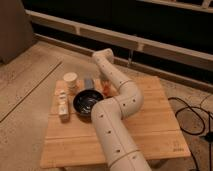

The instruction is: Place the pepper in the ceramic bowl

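Note:
The dark ceramic bowl sits on the left part of the wooden table. A small red-orange shape, apparently the pepper, shows just right of the bowl's far rim, at the gripper. My gripper hangs down from the white arm's bent wrist, beyond the bowl, to the right of its far rim. The arm hides most of it. I cannot tell whether the pepper is held or lies on the table.
A cream cup stands behind the bowl on the left. A grey object stands between the cup and the gripper. A white upright item stands left of the bowl. Black cables lie on the floor at right.

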`<state>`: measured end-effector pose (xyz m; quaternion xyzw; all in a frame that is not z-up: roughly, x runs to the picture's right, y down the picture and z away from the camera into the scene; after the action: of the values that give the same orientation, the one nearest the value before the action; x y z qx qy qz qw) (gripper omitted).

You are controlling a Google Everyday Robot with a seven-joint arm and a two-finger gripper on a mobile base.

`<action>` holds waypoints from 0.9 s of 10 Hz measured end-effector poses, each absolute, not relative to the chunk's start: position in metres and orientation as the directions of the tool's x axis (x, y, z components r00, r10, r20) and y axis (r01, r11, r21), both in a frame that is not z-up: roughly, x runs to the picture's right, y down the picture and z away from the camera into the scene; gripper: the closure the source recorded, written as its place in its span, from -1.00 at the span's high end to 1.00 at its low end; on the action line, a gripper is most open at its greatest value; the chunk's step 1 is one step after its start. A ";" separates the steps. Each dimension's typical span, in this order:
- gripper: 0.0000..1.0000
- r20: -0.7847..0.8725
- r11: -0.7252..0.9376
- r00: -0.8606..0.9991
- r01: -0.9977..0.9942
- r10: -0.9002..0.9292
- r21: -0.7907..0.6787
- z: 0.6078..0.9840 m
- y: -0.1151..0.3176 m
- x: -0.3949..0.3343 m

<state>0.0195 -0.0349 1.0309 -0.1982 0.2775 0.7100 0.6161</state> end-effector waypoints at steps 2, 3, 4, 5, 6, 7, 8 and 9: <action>-1.00 -0.523 -0.079 -0.101 -0.995 0.847 0.065 1.011 -0.097 -0.005; -1.00 -0.472 -0.059 -0.065 -0.998 0.879 0.028 0.999 -0.125 -0.017; -1.00 -0.421 -0.031 -0.026 -0.999 0.907 -0.005 0.985 -0.152 -0.030; -1.00 -0.381 -0.001 0.011 -0.999 0.924 -0.032 0.974 -0.171 -0.040; -1.00 -0.353 0.028 0.045 -0.998 0.934 -0.054 0.965 -0.185 -0.049; -1.00 -0.331 0.058 0.079 -0.996 0.940 -0.074 0.958 -0.194 -0.059; -1.00 -0.318 0.075 0.100 -0.993 0.943 -0.092 0.953 -0.199 -0.069; -1.00 -0.299 0.089 0.120 -0.989 0.947 -0.115 0.946 -0.206 -0.079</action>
<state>-0.0792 -0.2058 0.9462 -0.1445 0.0739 0.6594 0.7341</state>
